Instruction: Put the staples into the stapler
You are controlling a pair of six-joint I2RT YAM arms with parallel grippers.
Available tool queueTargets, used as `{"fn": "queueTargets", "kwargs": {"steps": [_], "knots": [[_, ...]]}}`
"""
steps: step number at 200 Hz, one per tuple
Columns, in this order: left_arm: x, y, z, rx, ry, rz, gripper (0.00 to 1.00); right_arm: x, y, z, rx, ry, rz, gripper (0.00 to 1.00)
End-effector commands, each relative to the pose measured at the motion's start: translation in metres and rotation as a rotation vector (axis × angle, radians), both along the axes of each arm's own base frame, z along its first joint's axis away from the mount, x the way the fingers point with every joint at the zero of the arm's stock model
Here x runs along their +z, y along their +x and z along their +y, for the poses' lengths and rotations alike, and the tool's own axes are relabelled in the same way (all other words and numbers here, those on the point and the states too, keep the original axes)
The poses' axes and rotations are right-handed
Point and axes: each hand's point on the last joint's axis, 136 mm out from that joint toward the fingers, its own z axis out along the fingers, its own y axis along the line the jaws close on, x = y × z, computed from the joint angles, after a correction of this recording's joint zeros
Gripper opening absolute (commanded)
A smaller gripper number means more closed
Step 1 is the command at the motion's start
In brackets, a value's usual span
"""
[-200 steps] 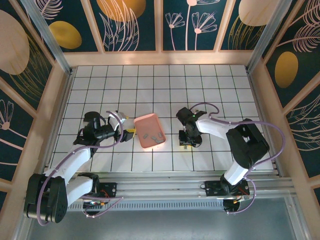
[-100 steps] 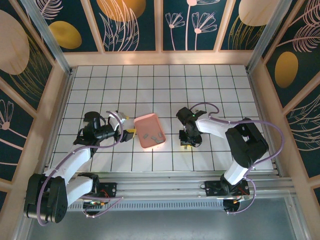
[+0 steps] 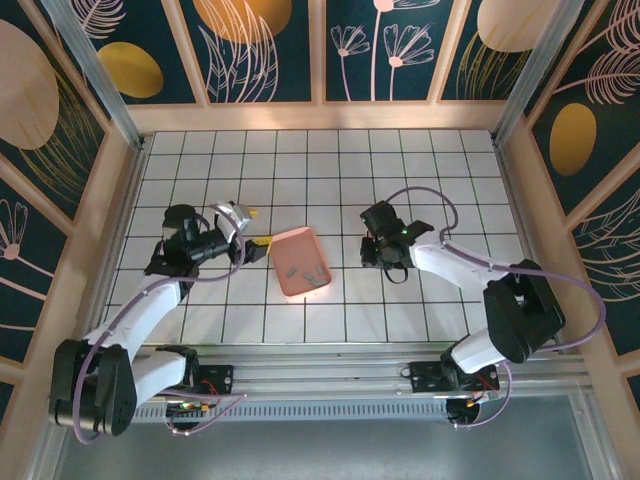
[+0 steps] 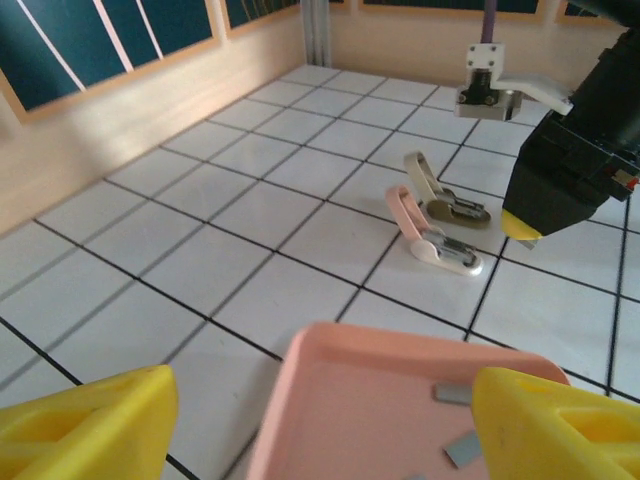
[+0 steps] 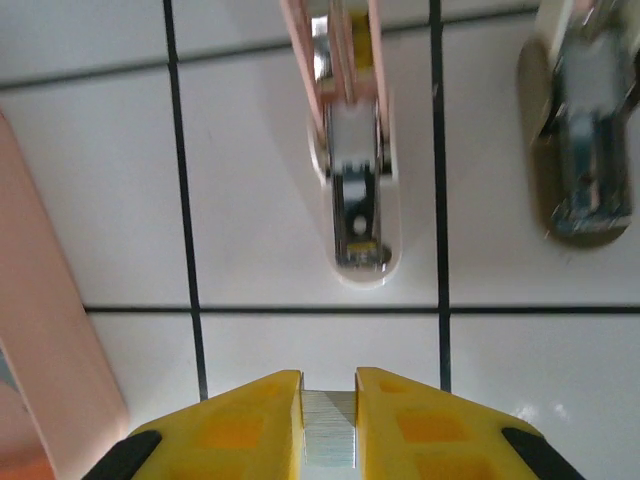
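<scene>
My right hand (image 5: pixel 330 398) is pinched almost shut on a short strip of staples (image 5: pixel 330 432), which sits between the two yellow fingertips (image 5: pixel 240 425). Just ahead of it on the wrist view lies the stapler (image 5: pixel 355 190), pale pink and white, hinged open with its metal inside showing. The hand and the stapler are apart. A cream stapler (image 5: pixel 585 150) lies beside it, also open. The salmon-pink tray (image 5: pixel 45 330) comes in at the left edge.

My left hand (image 4: pixel 325 420) stands wide open and holds nothing, with one fingertip on each side of the tray's near part. Inside the tray I see loose staples (image 4: pixel 452 394). Beyond its far rim both staplers rest on the white tiled bench (image 4: pixel 250 215), and the right hand's dark body hangs close beside them.
</scene>
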Motion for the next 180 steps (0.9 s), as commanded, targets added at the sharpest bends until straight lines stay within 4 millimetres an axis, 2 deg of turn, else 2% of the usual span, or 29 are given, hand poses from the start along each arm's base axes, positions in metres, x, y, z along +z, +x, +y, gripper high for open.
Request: {"fn": "queueTargets", "kwargs": {"steps": [1, 25, 54, 180], "knots": [[0.010, 0.013, -0.008, -0.031, 0.014, -0.070, 0.76, 0.016, 0.026, -0.014, -0.052, -0.035, -0.135, 0.21], [-0.003, 0.017, -0.012, -0.034, 0.003, -0.050, 0.76, 0.024, 0.046, -0.025, -0.082, -0.035, -0.205, 0.21], [-0.019, 0.014, -0.012, -0.028, -0.001, -0.026, 0.75, 0.020, 0.052, -0.015, -0.039, -0.012, -0.216, 0.21], [-0.025, 0.019, -0.015, -0.024, 0.013, -0.009, 0.76, -0.019, 0.044, -0.005, -0.005, -0.009, -0.131, 0.21]]}}
